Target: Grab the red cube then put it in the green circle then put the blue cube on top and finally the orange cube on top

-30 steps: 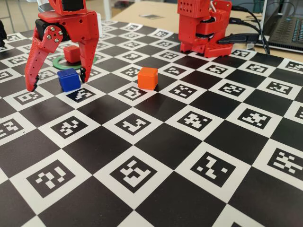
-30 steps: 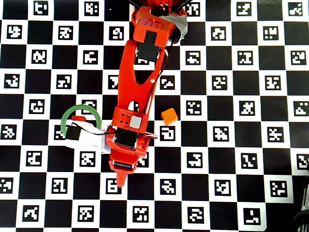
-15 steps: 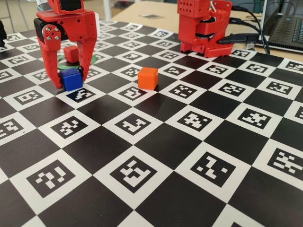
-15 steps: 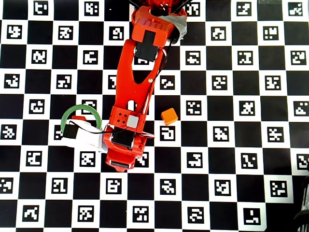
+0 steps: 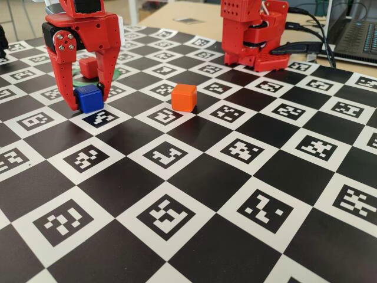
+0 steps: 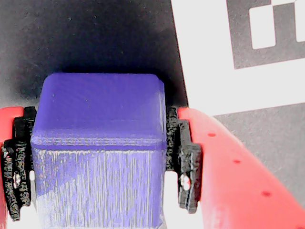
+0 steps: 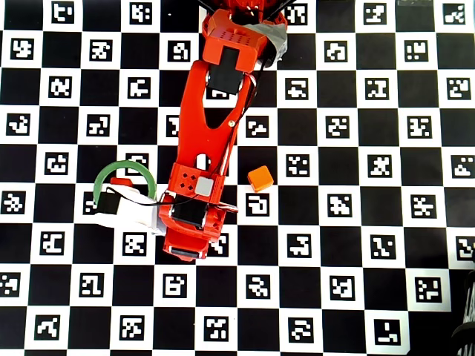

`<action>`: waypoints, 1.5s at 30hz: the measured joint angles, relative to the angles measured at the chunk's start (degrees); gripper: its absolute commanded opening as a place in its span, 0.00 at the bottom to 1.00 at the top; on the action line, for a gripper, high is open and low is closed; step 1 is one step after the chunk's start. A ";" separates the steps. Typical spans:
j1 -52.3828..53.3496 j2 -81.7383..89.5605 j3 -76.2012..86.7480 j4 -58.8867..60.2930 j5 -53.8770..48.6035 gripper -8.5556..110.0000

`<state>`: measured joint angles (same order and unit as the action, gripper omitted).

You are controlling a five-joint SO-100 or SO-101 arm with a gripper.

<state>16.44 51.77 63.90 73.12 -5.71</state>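
While no writing is legible, the end effector [image 5: 87, 100] clasps the blue cube [image 5: 88, 98].

- One blue cube [image 5: 88, 98], near the checkered board's left edge in the fixed view.
- One orange cube [image 5: 184, 96].
- One red cube [image 5: 89, 66].
- One green circle [image 7: 111, 173].
- One red robot arm [image 7: 215, 133].

A black-and-white checkerboard mat [image 5: 194, 177] printed with square markers covers the table. Between the gripper's [image 5: 86, 101] fingers, the blue cube [image 5: 88, 98] rests on it. Behind the gripper lie the green circle [image 7: 111, 172] and the red cube [image 5: 89, 66]; the orange cube [image 5: 184, 96] sits to its right in the fixed view.
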 measured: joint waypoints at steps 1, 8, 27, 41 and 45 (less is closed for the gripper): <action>0.00 0.00 -0.18 0.18 0.09 0.12; 0.00 0.44 -3.78 5.62 0.00 0.12; 5.80 14.15 -10.02 21.45 -11.95 0.11; 14.59 25.22 -10.02 26.54 -28.74 0.11; 17.05 26.72 -10.02 26.63 -33.13 0.11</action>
<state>33.49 78.49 53.88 99.76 -38.85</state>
